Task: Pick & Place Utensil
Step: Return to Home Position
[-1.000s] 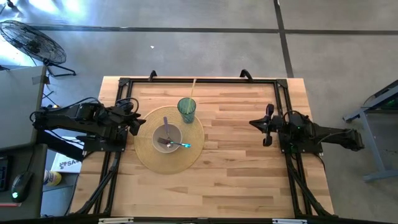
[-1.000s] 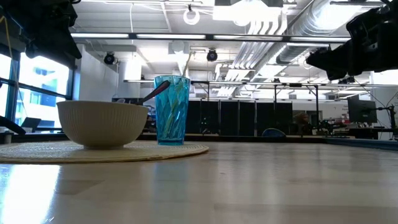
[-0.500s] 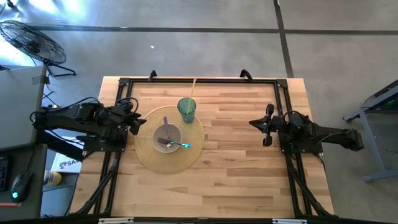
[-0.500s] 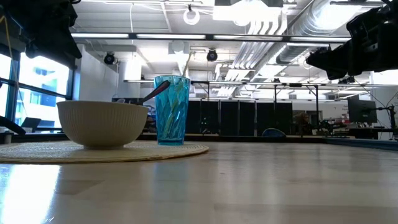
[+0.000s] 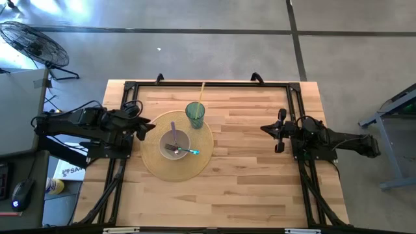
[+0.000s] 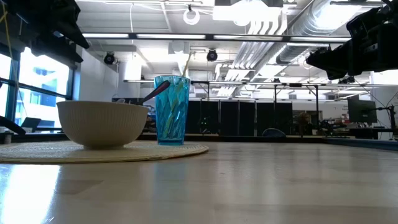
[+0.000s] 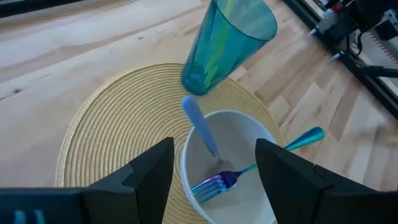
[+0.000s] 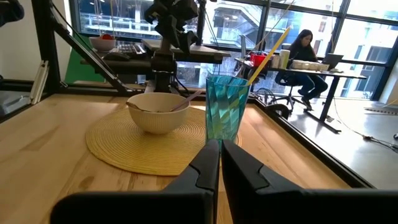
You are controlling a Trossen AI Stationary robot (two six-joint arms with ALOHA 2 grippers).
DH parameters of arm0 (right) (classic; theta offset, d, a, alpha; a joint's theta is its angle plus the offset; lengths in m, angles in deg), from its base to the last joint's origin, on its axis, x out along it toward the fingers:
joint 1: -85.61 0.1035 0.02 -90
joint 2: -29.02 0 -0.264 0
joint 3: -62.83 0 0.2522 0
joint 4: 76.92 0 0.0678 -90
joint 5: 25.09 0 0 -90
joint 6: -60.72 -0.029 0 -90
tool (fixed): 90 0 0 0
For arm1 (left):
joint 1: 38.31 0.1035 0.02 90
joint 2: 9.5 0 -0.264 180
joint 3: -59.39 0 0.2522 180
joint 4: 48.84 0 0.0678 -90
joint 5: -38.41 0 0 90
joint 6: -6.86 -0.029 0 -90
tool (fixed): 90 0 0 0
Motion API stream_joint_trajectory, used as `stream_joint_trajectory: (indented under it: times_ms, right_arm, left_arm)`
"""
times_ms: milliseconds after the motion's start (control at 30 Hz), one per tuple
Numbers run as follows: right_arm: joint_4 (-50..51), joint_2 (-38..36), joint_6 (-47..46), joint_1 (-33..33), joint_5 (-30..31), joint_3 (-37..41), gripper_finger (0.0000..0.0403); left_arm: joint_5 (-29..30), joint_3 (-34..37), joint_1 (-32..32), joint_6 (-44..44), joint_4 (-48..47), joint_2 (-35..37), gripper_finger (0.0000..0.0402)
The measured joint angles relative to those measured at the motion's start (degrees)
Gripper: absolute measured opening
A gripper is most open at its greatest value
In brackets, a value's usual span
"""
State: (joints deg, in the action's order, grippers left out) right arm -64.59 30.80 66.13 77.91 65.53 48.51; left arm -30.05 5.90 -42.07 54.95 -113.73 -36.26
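A white bowl (image 5: 184, 137) stands on a round woven placemat (image 5: 156, 166) on the table's left half. In it lie a fork with a teal handle (image 7: 300, 137) that sticks out over the rim and a lavender-handled spoon (image 7: 198, 119) that leans on the far rim. A teal cup (image 5: 195, 114) with a yellow straw stands on the mat behind the bowl. My left gripper (image 5: 146, 129) is open, just left of the bowl and above it; the left wrist view (image 7: 214, 146) looks down into the bowl. My right gripper (image 8: 220, 152) is shut, hovering over the table's right half (image 5: 278, 132).
Bare wooden tabletop (image 5: 240, 156) stretches between the placemat and my right arm. Black frame rails (image 5: 208, 84) run along the far and side edges. In the right wrist view a person (image 8: 305, 43) sits at a desk beyond the table.
My left gripper has edged slightly toward the bowl; bowl, utensils and cup have stayed in place.
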Motion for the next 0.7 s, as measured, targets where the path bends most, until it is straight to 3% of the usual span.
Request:
stream_joint_trajectory:
  times_ms: [167,333,433,567,700]
  right_arm:
    - [0.0,0.0,0.0,0.0,0.0,0.0,0.0012]
    - [0.0,0.0,0.0,0.0,0.0,0.0,0.0012]
    - [0.0,0.0,0.0,0.0,0.0,0.0,0.0012]
    - [0.0,0.0,0.0,0.0,0.0,0.0,0.0012]
    - [0.0,0.0,0.0,0.0,0.0,0.0,0.0012]
  left_arm:
    - [0.4,0.0,0.0,5.2,2.2,0.0,0.0223]
    - [-3.7,8.3,0.0,-9.9,16.2,2.6,0.0223]
    - [-10.7,16.6,0.0,-20.1,31.1,6.0,0.0223]
    - [-27.2,27.3,0.0,-29.9,48.7,10.4,0.0223]
    - [-32.4,33.0,0.0,-36.2,56.6,14.0,0.0223]
